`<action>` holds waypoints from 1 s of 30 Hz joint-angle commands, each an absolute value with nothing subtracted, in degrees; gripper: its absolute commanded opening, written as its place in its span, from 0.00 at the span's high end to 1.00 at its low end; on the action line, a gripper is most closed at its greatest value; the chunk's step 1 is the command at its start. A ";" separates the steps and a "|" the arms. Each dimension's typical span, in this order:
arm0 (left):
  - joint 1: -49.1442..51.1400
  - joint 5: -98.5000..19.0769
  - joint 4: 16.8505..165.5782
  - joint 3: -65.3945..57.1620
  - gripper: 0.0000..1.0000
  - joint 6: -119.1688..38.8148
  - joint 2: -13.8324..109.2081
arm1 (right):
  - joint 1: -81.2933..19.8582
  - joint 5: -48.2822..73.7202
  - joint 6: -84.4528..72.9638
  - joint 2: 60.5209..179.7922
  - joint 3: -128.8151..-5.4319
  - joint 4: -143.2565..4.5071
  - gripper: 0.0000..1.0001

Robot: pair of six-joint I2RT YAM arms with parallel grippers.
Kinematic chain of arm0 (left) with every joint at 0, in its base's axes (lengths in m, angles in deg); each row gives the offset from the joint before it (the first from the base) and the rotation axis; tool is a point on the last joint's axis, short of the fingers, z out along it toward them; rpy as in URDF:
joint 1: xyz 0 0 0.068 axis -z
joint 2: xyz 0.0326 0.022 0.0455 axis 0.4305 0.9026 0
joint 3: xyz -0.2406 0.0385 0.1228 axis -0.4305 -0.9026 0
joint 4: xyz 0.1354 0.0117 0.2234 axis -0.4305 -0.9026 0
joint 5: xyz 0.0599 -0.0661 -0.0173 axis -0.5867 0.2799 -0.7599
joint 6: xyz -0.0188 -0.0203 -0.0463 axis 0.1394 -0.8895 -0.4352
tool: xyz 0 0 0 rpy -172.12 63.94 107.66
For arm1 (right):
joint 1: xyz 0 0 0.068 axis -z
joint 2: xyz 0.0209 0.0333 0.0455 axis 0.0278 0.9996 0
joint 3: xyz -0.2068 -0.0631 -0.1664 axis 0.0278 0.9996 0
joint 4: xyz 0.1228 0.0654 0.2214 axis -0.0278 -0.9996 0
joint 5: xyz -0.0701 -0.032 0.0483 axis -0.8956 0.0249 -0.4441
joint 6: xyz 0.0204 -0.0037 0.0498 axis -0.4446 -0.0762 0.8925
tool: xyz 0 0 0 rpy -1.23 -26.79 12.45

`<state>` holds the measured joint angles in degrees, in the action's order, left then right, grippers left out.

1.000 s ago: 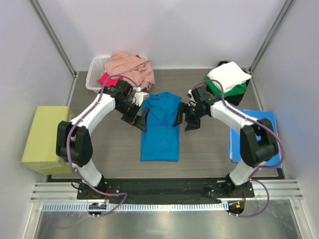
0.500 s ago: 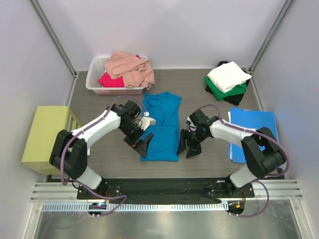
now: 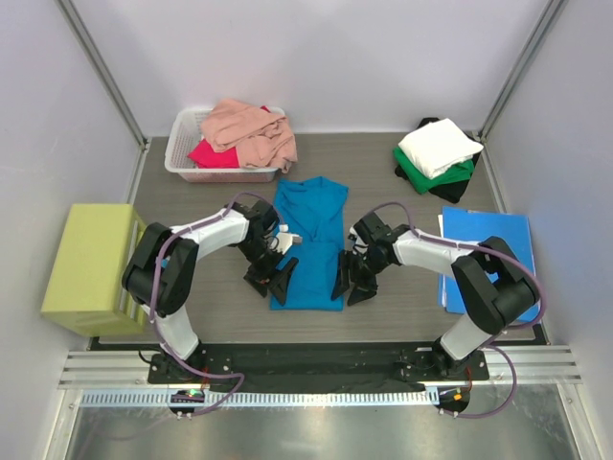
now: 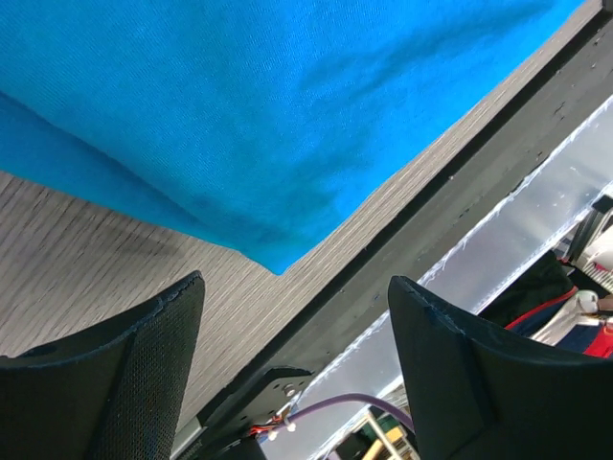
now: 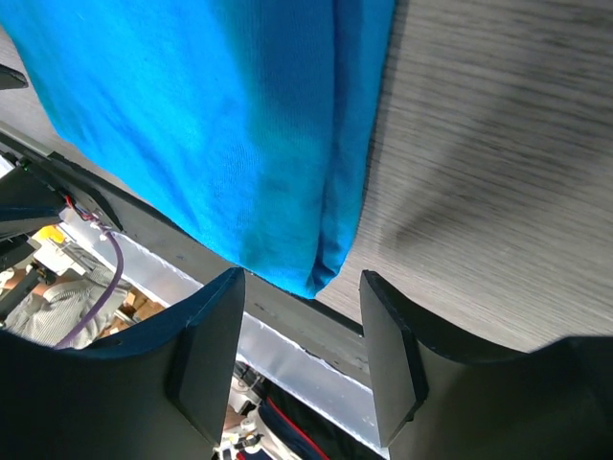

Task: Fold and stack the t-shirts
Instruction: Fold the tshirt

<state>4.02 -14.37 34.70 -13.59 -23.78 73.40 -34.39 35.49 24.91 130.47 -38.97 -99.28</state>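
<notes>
Both grippers have come back along the teal shirt (image 3: pixel 308 240) towards the near edge since a second ago, and they now sit at its two near corners. The left gripper (image 3: pixel 278 281) is at the near-left corner and the right gripper (image 3: pixel 350 278) at the near-right one.

In my left wrist view the left gripper (image 4: pixel 297 383) has its fingers (image 4: pixel 115 369) spread wide and holds nothing, with the shirt's corner (image 4: pixel 278 259) lying in the gap ahead. The right wrist view shows the same: the right gripper (image 5: pixel 302 355) is spread and empty, and the folded hem corner (image 5: pixel 316 283) is just ahead of the gap.

I count six shirts. One, the teal, lies lengthwise mid-worktop (image 3: pixel 402 201). Two are in the single basket (image 3: pixel 182 129) at the far-left corner, pink (image 3: pixel 251 129) heaped over magenta (image 3: pixel 213 153). Three are stacked at the far-right corner, with white (image 3: pixel 439 146) on green (image 3: pixel 431 174) on black (image 3: pixel 461 190).

One blue sheet (image 3: pixel 488 259) lies at the right edge. One yellow-green block (image 3: pixel 91 264) sits off the left edge.
</notes>
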 commanded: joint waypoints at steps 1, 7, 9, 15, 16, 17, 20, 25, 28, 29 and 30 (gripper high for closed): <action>4.03 -13.26 36.29 -13.00 0.22 -26.13 72.04 | -35.08 36.72 25.94 131.18 -39.74 -97.78 0.43; 4.03 -13.25 36.82 -13.27 0.21 -27.37 72.56 | -35.51 37.33 26.02 133.38 -40.97 -97.78 0.47; 4.03 -13.61 36.82 -13.09 0.22 -27.63 74.05 | -35.69 37.42 26.02 133.65 -41.41 -97.78 0.50; 4.12 -14.31 37.34 -12.48 0.26 -28.25 77.39 | -36.31 37.60 26.55 134.00 -42.46 -97.78 0.53; 4.12 -14.31 37.34 -12.39 0.26 -28.25 78.44 | -36.31 37.77 26.73 133.91 -42.55 -97.78 0.53; 4.12 -14.48 37.26 -12.13 0.26 -28.33 78.98 | -36.39 37.60 26.73 133.91 -42.64 -97.70 0.53; 4.12 -14.31 36.55 -11.51 0.30 -28.25 81.09 | -36.40 37.69 26.99 134.00 -42.90 -97.78 0.54; 4.12 -14.40 36.46 -11.34 0.47 -28.25 81.62 | -36.48 37.86 27.08 134.35 -43.78 -97.70 0.56; 4.12 -14.31 36.46 -11.42 0.55 -28.25 81.71 | -36.75 38.04 27.17 134.88 -44.31 -97.70 0.58; 4.12 -14.31 36.46 -11.34 0.56 -28.25 81.71 | -36.83 38.04 27.25 135.05 -44.49 -97.78 0.59; 4.12 -14.31 36.46 -11.42 0.56 -28.33 81.62 | -36.92 37.95 27.26 134.97 -44.66 -97.78 0.59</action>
<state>4.02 -13.52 34.79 -11.77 -28.61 81.21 -36.22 36.80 26.69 134.36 -42.30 -98.34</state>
